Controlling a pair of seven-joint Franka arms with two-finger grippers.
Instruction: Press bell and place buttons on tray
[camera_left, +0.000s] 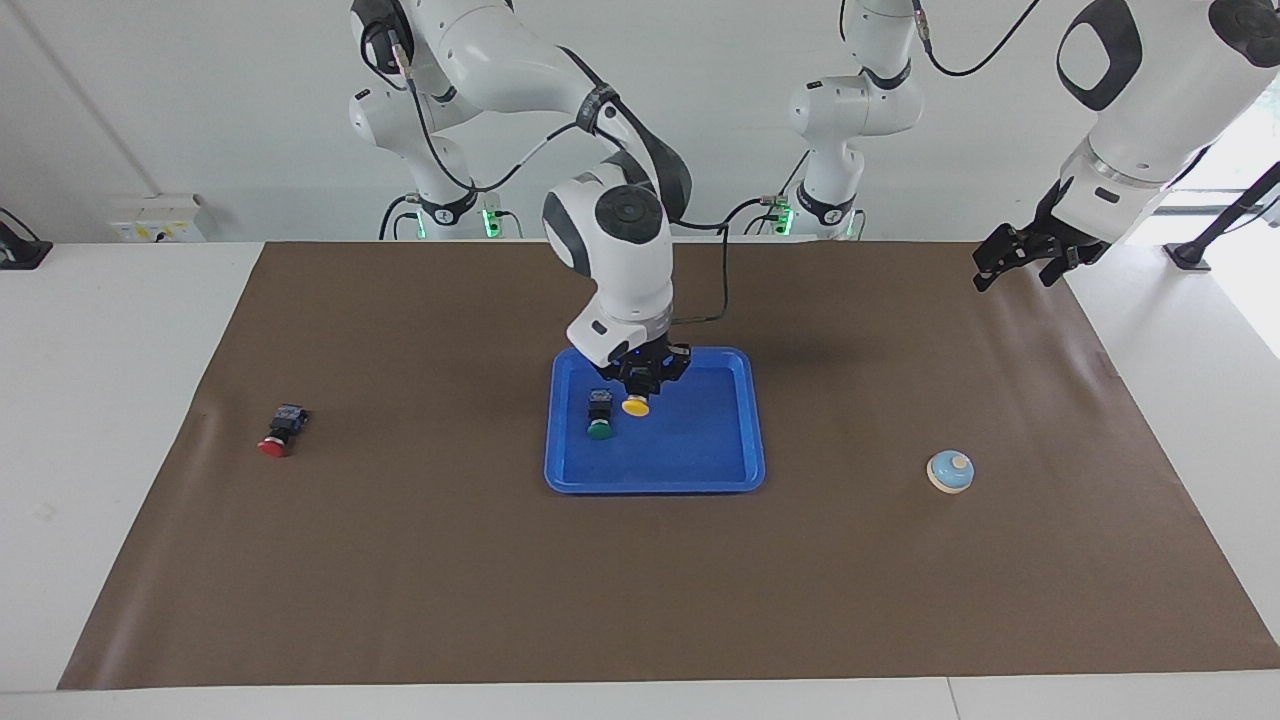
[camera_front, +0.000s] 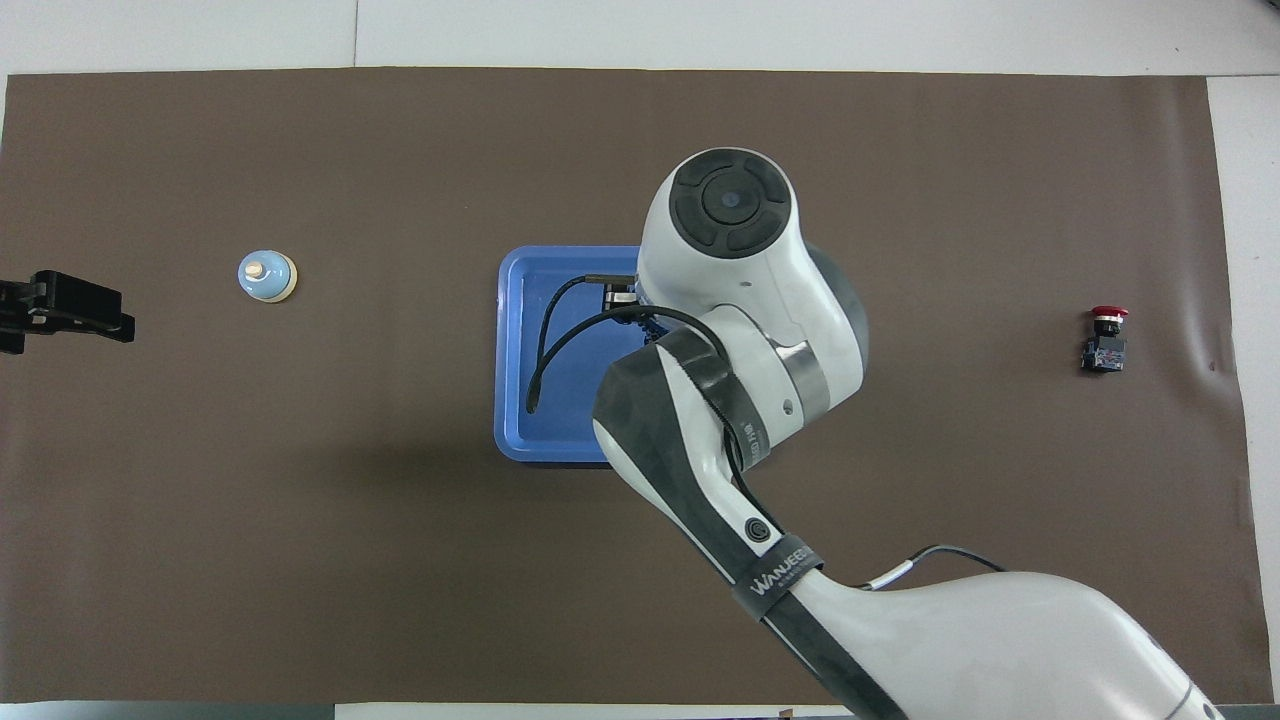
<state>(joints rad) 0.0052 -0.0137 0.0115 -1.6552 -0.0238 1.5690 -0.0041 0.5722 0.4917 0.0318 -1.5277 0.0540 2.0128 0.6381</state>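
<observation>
The right gripper (camera_left: 640, 385) hangs over the tray (camera_left: 748, 420), fingers clamped on the yellow button (camera_left: 635, 405), cap pointing away from the robots, body level between them. Beside those fingers the green button (camera_left: 599, 417) lies in the tray, its long axis running away from the robots, cap at its farther end. The red button (camera_left: 279, 432) lies toward the right arm's end, the bell (camera_left: 949, 471) toward the left arm's. The left gripper (camera_left: 1022, 258) waits, fingers wide.

brown mat (camera_left: 640, 590), white table (camera_left: 110, 400), wall socket maybe (camera_left: 155, 218)
</observation>
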